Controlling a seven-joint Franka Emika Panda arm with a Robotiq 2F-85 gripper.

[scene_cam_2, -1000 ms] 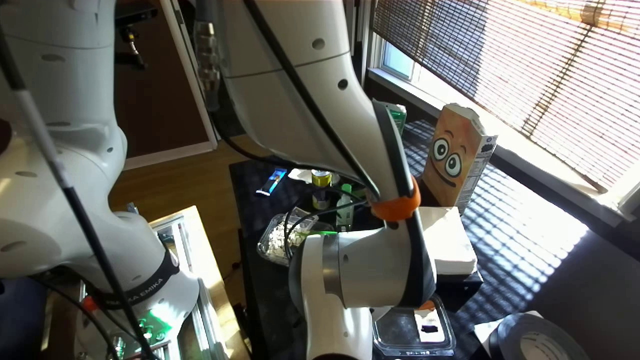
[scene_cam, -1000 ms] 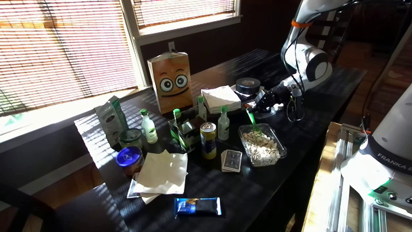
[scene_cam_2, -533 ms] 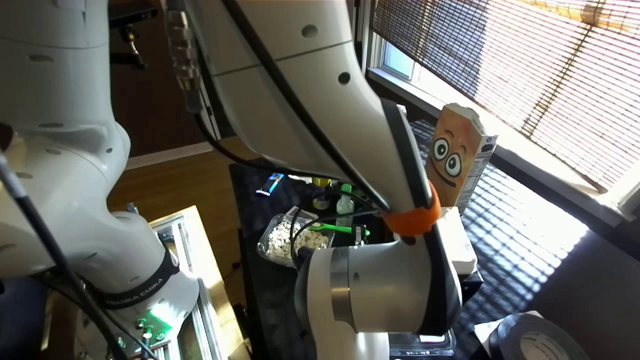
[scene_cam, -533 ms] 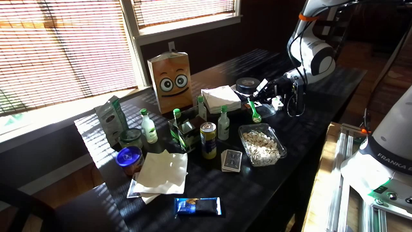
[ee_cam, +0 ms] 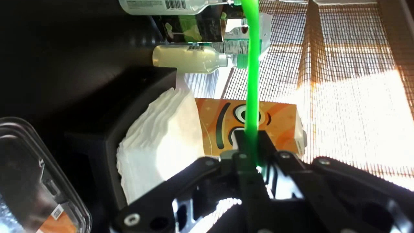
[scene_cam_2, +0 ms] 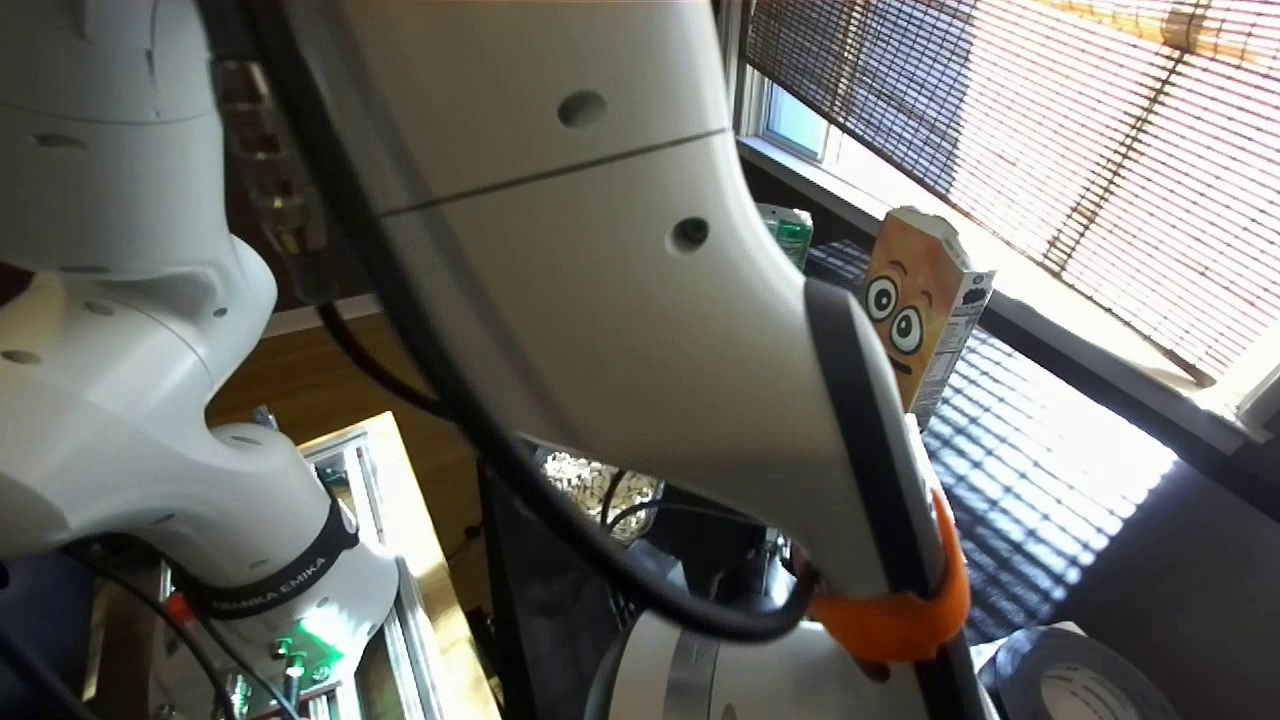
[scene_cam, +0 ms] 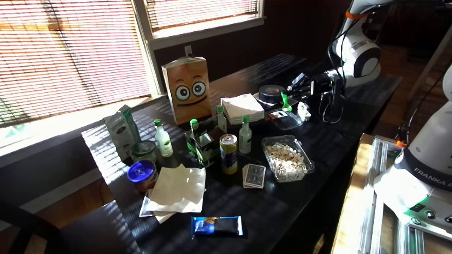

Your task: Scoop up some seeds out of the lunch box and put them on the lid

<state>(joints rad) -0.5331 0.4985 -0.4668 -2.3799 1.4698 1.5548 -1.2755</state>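
Observation:
The clear plastic lunch box (scene_cam: 309,165) stands on the dark table with a heap of pale seeds (scene_cam: 286,163) in it. The seeds also show in an exterior view (scene_cam_2: 600,482), partly behind the arm. My gripper (scene_cam: 283,93) is shut on the handle of a green spoon (scene_cam: 286,103), away from the lunch box. The spoon's bowl points down near the far edge of the clear lid (scene_cam: 290,123); I cannot tell if seeds are in it. In the wrist view the spoon (ee_cam: 253,71) rises from the closed fingers (ee_cam: 252,142), and the lid (ee_cam: 53,161) lies lower left.
White napkins (scene_cam: 243,107) on a black box stand beside the lid, with black tape (scene_cam: 272,93) behind. A white object (scene_cam: 303,111) lies by the lid. A bottle (scene_cam: 245,135), can (scene_cam: 229,155) and cards (scene_cam: 255,175) stand near the lunch box. The cartoon-eyed box (scene_cam: 190,91) is farther back.
The spoon was in the seeds a second ago. My gripper has lifted it out of the lunch box and carried it away, to the lid.

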